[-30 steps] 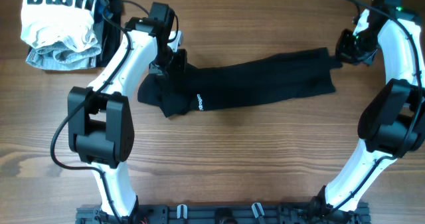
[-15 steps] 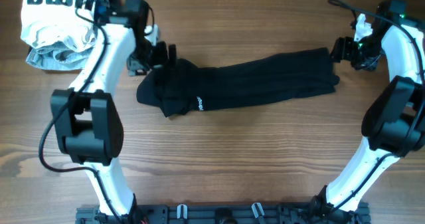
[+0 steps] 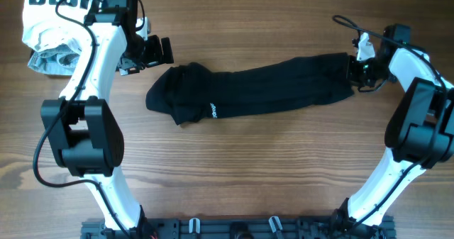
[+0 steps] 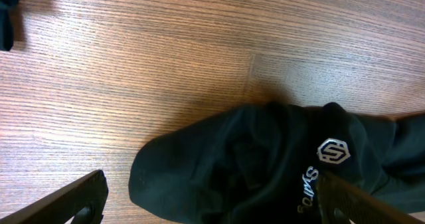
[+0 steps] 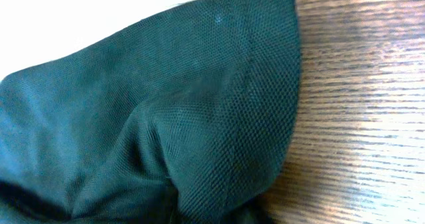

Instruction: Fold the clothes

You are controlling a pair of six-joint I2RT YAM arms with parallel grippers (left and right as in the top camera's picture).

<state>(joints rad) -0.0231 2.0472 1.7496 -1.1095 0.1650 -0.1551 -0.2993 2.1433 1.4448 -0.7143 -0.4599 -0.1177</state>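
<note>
A black garment (image 3: 262, 90) lies stretched in a long band across the middle of the table, with a small white logo (image 4: 332, 151) near its left end. My left gripper (image 3: 164, 51) hovers just up and left of that bunched left end, open wide. In the left wrist view both fingers (image 4: 73, 197) stand apart, with the garment's end (image 4: 252, 164) lying below and between them, untouched. My right gripper (image 3: 355, 69) is at the garment's right edge, shut on a pinch of fabric. Its wrist view is filled by gathered cloth (image 5: 166, 117), which hides the fingers.
A pile of white, striped and grey clothes (image 3: 60, 26) sits at the back left corner, close behind the left arm. A black rail (image 3: 234, 228) runs along the table's front edge. Bare wood (image 3: 248, 161) lies in front of the garment.
My left gripper let go of the garment's left end, opened and drew back up and left. My right gripper opened, moved down onto the right edge and shut again.
</note>
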